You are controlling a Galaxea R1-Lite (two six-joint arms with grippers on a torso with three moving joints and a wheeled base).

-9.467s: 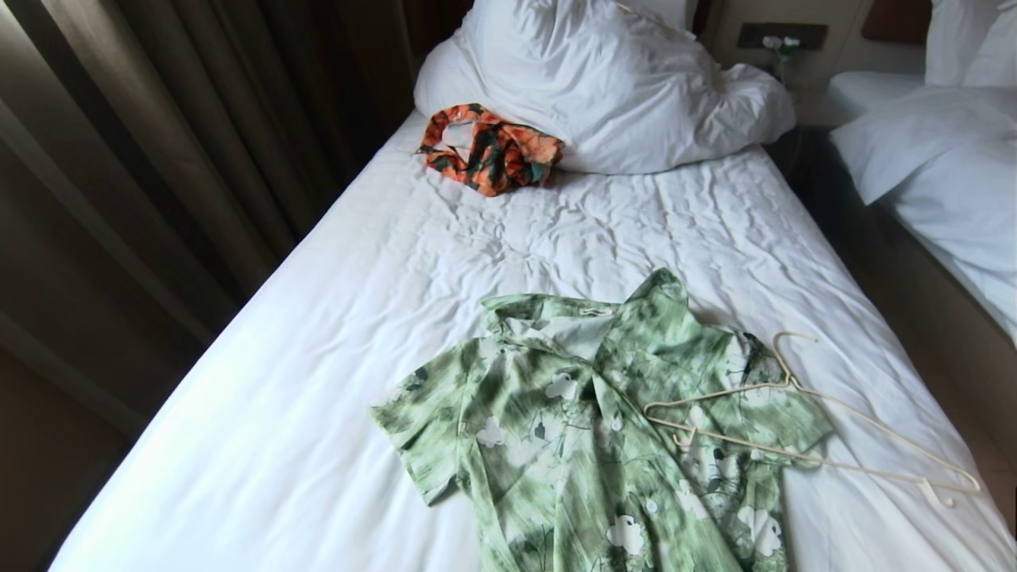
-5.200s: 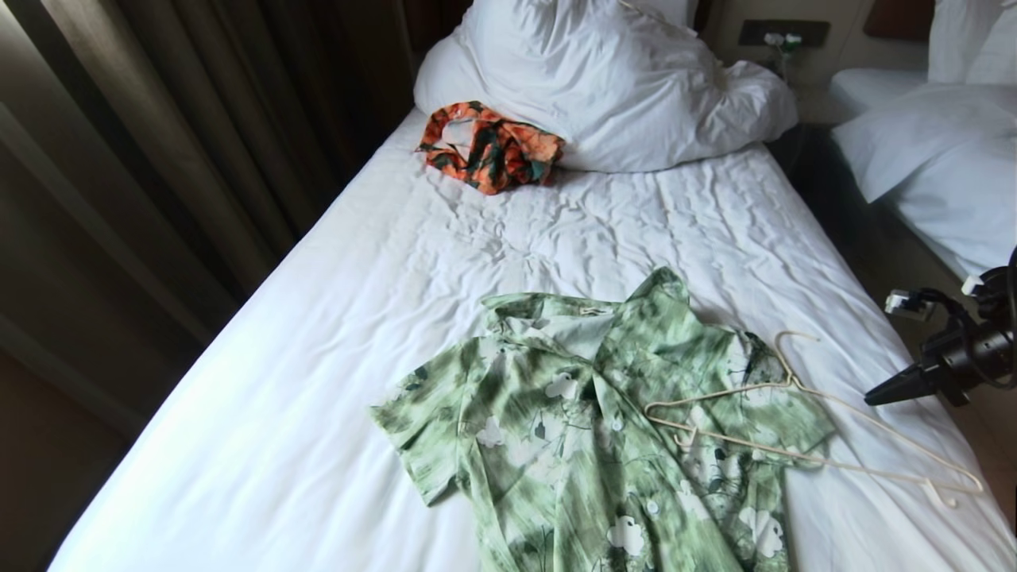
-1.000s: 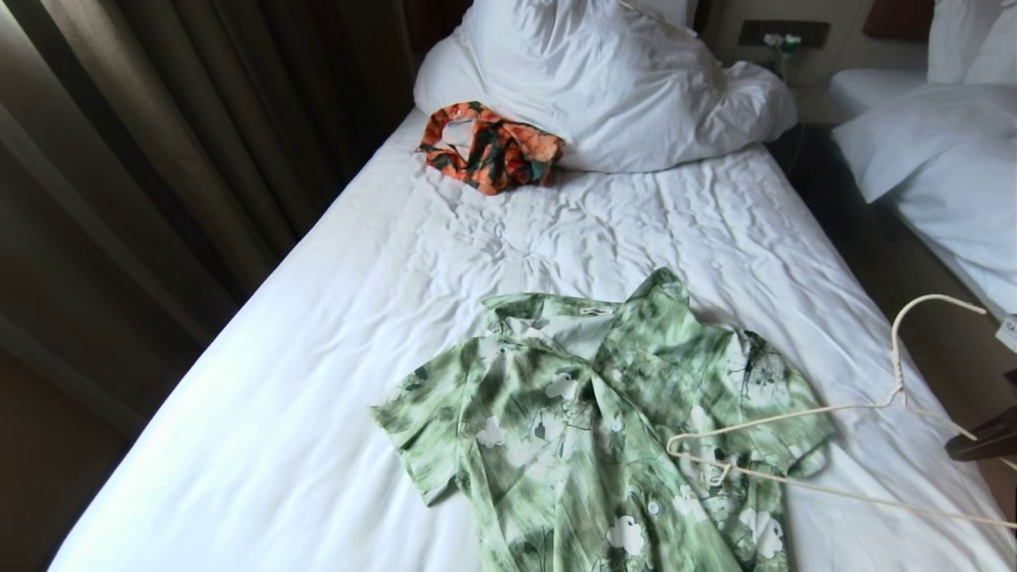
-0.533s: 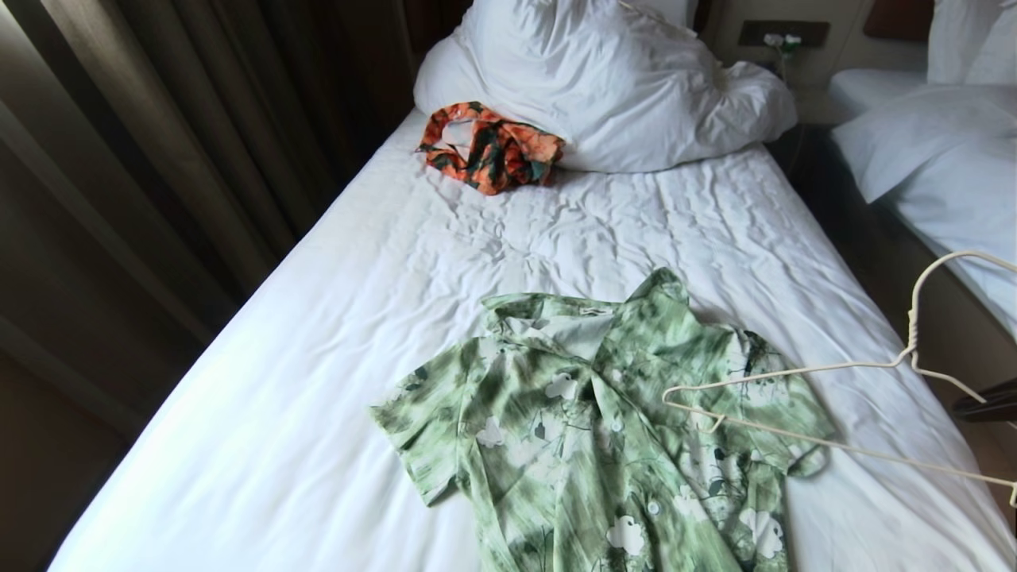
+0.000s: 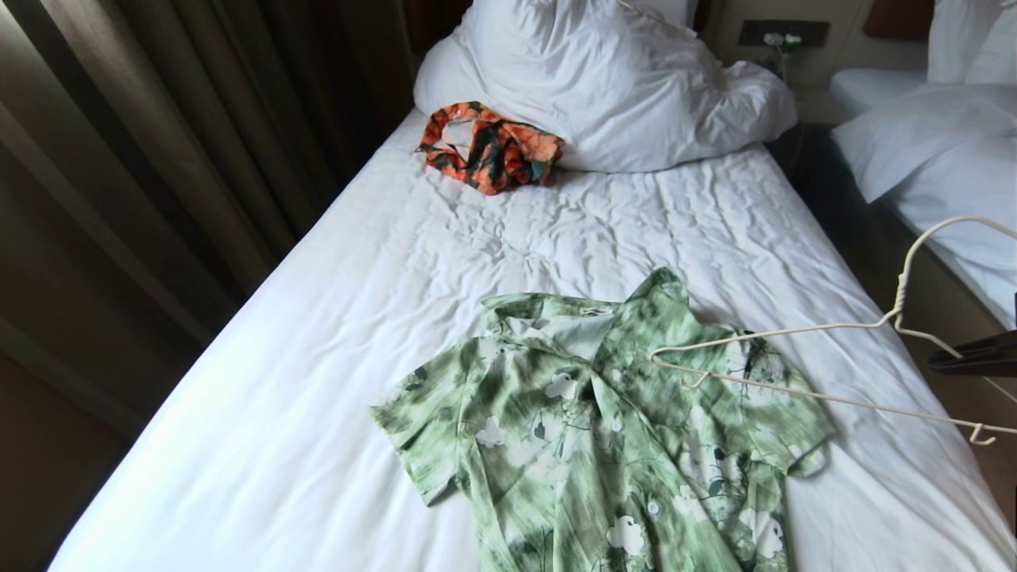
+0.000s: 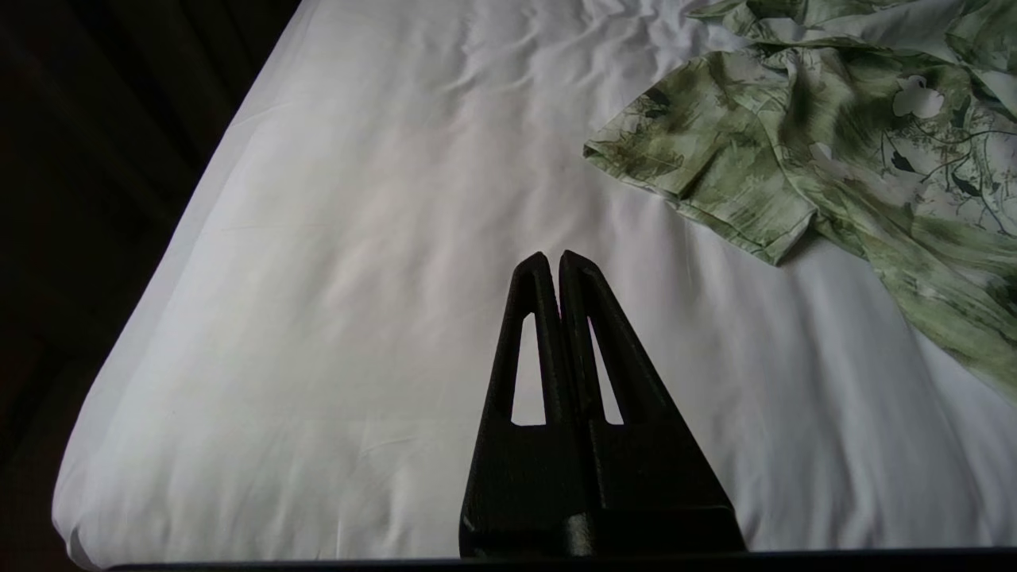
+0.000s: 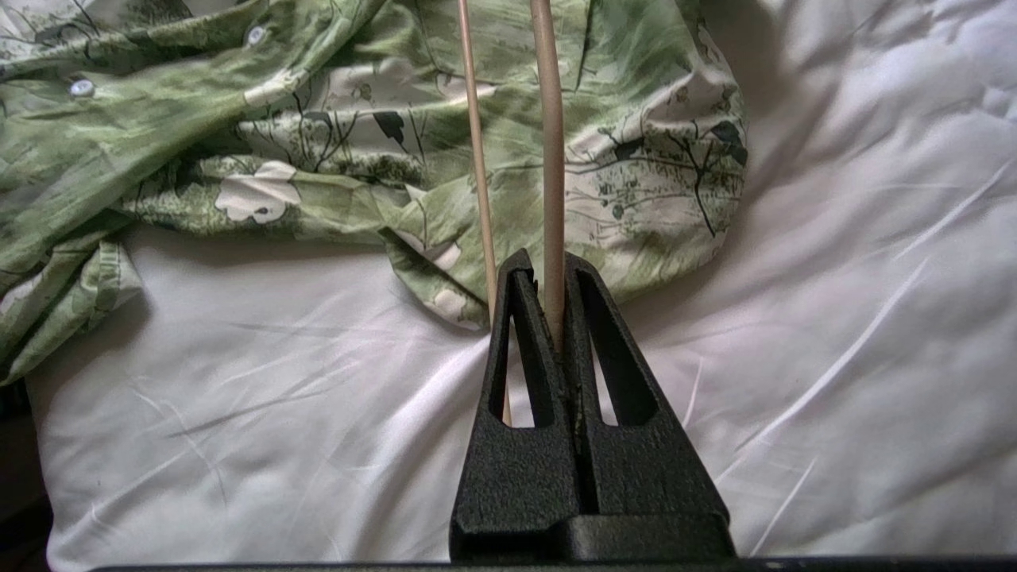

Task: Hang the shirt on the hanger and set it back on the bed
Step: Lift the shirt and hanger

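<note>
The green and white flowered shirt (image 5: 604,429) lies flat on the bed (image 5: 318,357), collar toward the pillow. At the right edge of the head view, my right gripper (image 5: 945,361) is shut on the cream hanger (image 5: 794,329) and holds it tilted in the air. The hanger's free end reaches over the shirt's shoulder near the collar. In the right wrist view the hanger (image 7: 548,159) is pinched between the right gripper's (image 7: 547,262) fingers above the shirt's sleeve (image 7: 636,183). The left gripper (image 6: 554,258) is shut and empty over bare sheet, with the shirt's other sleeve (image 6: 715,183) off to its side.
A crumpled orange and dark green garment (image 5: 490,148) lies by the white duvet and pillow (image 5: 612,79) at the head of the bed. Dark curtains (image 5: 159,159) run along the left side. A second white bed (image 5: 945,167) stands right, across a narrow gap.
My right gripper has moved sideways with the hanger. The hanger's free end has lifted off the shirt's sleeve and now hangs higher, nearer the collar. The shirt has not moved.
</note>
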